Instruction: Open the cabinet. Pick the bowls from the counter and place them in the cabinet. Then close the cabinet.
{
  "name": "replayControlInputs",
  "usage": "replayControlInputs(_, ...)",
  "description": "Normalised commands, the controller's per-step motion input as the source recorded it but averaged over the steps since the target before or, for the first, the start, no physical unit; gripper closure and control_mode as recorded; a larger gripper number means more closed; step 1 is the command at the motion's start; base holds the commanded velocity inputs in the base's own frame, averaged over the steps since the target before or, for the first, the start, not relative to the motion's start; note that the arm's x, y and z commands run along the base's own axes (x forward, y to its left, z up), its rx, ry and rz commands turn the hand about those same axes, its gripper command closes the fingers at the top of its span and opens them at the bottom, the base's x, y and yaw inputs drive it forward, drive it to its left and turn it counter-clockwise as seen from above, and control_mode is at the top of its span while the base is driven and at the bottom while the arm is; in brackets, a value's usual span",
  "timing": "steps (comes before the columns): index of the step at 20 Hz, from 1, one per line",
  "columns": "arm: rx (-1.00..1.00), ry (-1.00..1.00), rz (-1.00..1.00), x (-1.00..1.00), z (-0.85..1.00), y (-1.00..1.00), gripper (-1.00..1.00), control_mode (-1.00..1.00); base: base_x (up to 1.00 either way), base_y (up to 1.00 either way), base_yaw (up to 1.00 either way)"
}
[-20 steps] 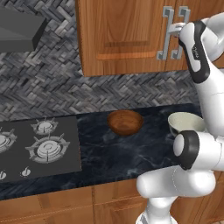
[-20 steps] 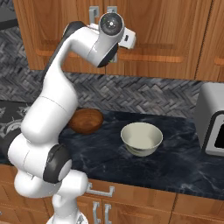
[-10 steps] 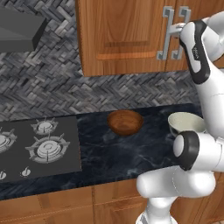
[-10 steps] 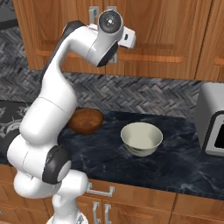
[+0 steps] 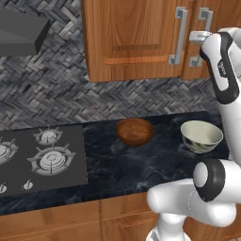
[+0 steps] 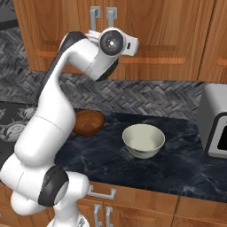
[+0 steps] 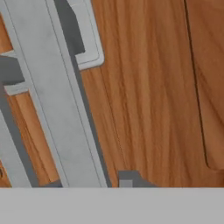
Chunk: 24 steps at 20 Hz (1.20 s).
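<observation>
The cabinet (image 5: 136, 37) hangs above the counter (image 5: 155, 164) with the left door closed and the right door slightly open. High at the doors' meeting edge, my gripper (image 5: 194, 36) (image 6: 91, 34) is at the grey bar handles. In the hand view my gripper (image 7: 87, 183) has a handle (image 7: 57, 96) between its dark fingertips (image 7: 127, 179), shut on it. The reddish-brown wooden bowl (image 5: 135, 131) (image 6: 88, 123) sits on the counter near the hob. The cream bowl (image 5: 201, 136) (image 6: 143, 141) stands to its right, close to my arm.
A dark grey gas hob (image 5: 40, 157) lies at the left of the counter, under a grey hood (image 5: 21, 30). A grey appliance (image 6: 215, 119) stands at the counter's right end. Wooden drawers (image 6: 133, 208) run below the worktop.
</observation>
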Motion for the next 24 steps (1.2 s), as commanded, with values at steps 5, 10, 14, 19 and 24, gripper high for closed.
replayControlInputs(5,0.0,-0.03,0.0,-0.41,0.18,-0.37,1.0,-1.0,0.0,0.0,0.0)
replayControlInputs(10,0.0,0.0,0.0,-0.45,0.25,-0.44,1.0,-1.0,0.0,0.0,0.0)
replayControlInputs(14,0.0,0.02,0.0,-0.52,0.21,-0.46,1.0,-1.0,0.0,0.0,0.0)
replayControlInputs(19,0.0,0.0,0.0,-0.5,0.09,-0.45,1.0,-1.0,0.0,0.0,0.0)
replayControlInputs(24,0.0,0.0,0.0,-0.48,0.05,-0.46,1.0,-1.0,0.0,0.0,0.0)
